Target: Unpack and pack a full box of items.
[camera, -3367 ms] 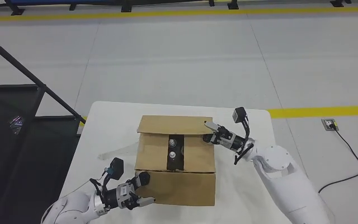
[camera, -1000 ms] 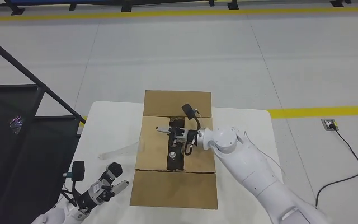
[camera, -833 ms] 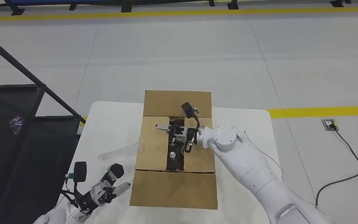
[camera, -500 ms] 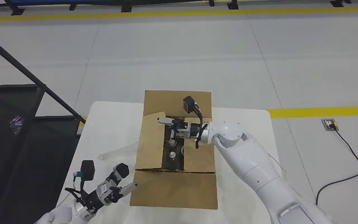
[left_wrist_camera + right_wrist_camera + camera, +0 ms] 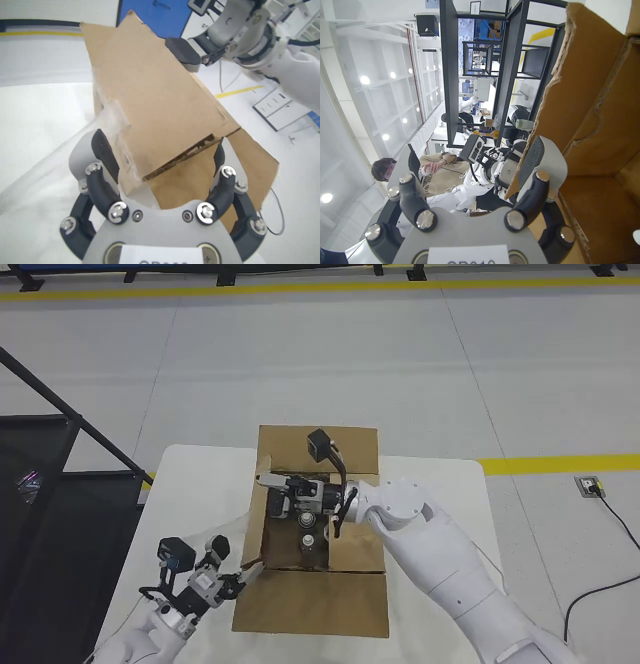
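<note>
We fear the raised side flap of the brown cardboard box springs shut: left end effector and right end effector both gape.

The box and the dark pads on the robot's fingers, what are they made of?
The box looks like brown corrugated cardboard with a matte surface; its torn edge shows the fluted core. The pads look like black rubber, one with a ribbed face, though they could be soft plastic. The tape on the box seems to be clear, glossy plastic.
</note>
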Controlling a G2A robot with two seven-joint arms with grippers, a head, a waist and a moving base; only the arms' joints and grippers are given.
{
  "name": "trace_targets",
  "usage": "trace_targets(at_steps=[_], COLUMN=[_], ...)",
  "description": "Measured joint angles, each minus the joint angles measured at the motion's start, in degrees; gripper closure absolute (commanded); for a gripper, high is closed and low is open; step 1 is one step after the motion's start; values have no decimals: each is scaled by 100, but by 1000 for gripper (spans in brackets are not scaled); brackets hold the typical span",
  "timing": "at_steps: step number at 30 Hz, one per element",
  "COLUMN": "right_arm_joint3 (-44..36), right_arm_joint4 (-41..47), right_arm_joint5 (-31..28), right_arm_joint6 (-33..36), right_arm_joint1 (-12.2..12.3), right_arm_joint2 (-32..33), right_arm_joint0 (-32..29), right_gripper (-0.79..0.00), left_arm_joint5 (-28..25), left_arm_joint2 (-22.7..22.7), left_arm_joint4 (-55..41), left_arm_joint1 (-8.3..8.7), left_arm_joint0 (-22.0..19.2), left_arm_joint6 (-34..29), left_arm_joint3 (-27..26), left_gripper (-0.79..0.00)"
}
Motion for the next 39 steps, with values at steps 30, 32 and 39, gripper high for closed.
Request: trace_targets(at_steps=[30, 32, 39], right_arm_joint3=[-2108, -2403, -2521], right_arm_joint4=[-1846, -1858, -1832], right_arm_joint5=[-789, -764, -760], right_arm_joint6=[533, 477, 452], right_arm_joint1=[590, 669, 703], right_arm_joint2=[1384, 1661, 1813], right_arm_joint0=[-1434, -1714, -1837], right_gripper=[-785, -785, -785], left_arm_joint5=[846, 819, 732], left_arm_joint2=[-1015, -1033, -908], left_arm_joint4=[-966, -1035, -1095], left_arm_joint1=[-150, -154, -177], left_arm_joint0=[529, 453, 124], left_arm_joint6=[783, 653, 261], left_arm_joint3=[612, 776, 1297], left_gripper=[-785, -785, -785])
